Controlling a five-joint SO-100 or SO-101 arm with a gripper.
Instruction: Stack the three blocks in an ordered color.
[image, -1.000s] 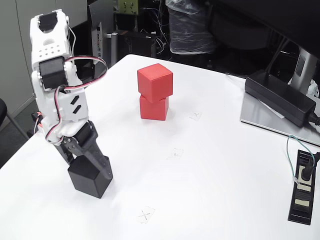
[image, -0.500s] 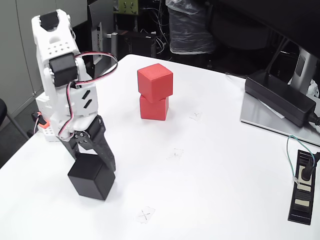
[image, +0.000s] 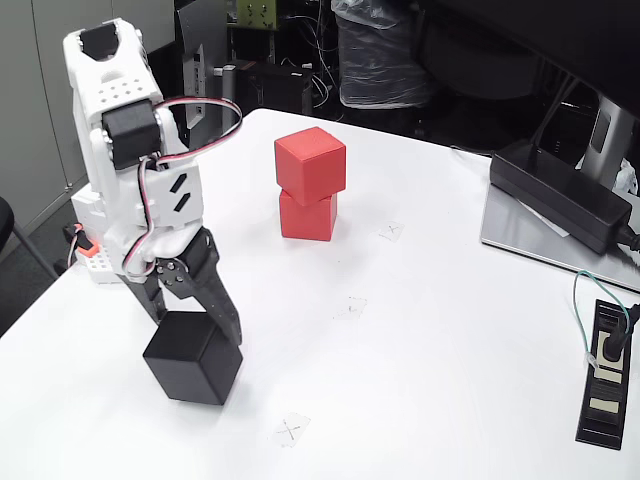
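Observation:
Two red blocks stand stacked in the middle of the white table in the fixed view, the upper red block (image: 311, 164) turned slightly on the lower red block (image: 307, 217). The black block (image: 192, 358) is at the front left, below and left of the red stack. My gripper (image: 191, 331) comes down on it from above, shut on it, with one dark finger (image: 222, 315) along its right side and the other at its left. Whether the black block rests on the table or hangs just above it, I cannot tell.
A long black power brick (image: 560, 194) lies on a grey slab (image: 520, 236) at the right. A black power strip (image: 605, 376) sits near the right edge. A small white perforated block (image: 96, 263) is behind the arm. Pencilled X marks (image: 291, 430) dot the table.
The arm has leaned to the right and carried the black block a short way right with it. The red stack has not moved.

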